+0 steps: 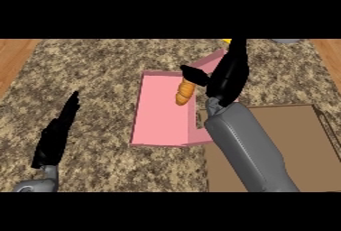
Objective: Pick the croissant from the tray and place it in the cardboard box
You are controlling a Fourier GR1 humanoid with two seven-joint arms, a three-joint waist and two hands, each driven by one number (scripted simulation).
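Note:
An orange croissant (184, 92) lies in the upper right part of the pink tray (156, 122) on the speckled counter. My right hand (228, 74) is over the tray's right edge, just to the right of the croissant. Its fingers are straight and point away from me, and its thumb (194, 75) reaches left over the croissant's far end. Nothing is curled round the croissant. The brown cardboard box (300, 140) sits open at the lower right, partly hidden by my right forearm. My left hand (57, 131) rests open at the left, fingers pointing up.
A small yellow object (227, 40) and a grey object (286, 41) show at the top edge. Wooden strips (15, 56) border the counter at the far left and far right.

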